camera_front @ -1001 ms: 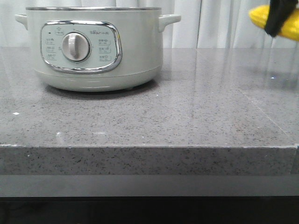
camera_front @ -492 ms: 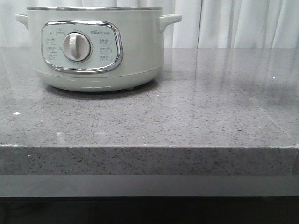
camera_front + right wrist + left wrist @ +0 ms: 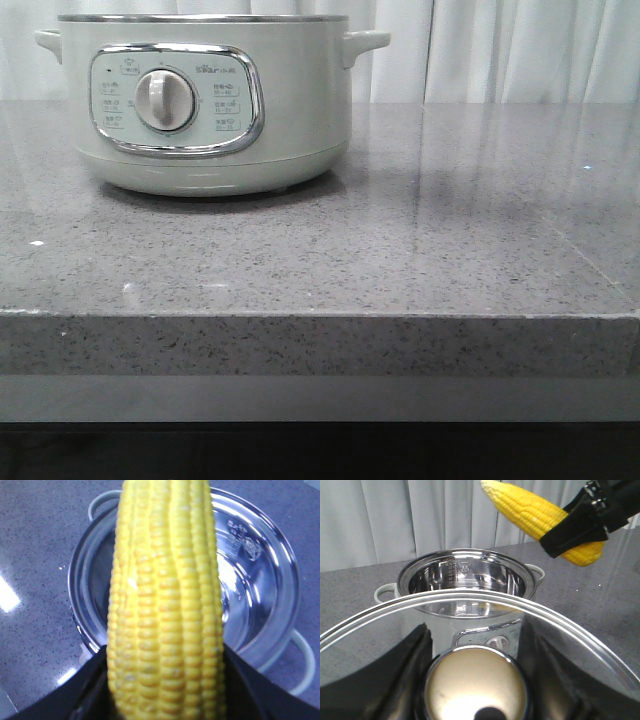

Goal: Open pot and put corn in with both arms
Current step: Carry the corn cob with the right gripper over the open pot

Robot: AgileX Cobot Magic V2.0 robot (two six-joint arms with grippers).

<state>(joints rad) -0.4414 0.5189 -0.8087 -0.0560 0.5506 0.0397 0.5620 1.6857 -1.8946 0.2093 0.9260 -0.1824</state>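
The pot [image 3: 205,105] sits at the back left of the grey worktop [image 3: 400,250], with its shiny bowl open. The left claw [image 3: 475,680] is closed on the knob of the glass lid [image 3: 560,620] and holds it up, off the pot. The right claw [image 3: 587,522] is closed around the middle of the corn [image 3: 535,515], up in the air over the open bowl, pointy end forward. The corn looks light and hard, but bumpy and round, so it could roll or slip; holding it across the fat middle seems safest. The lid looks smooth and could break.
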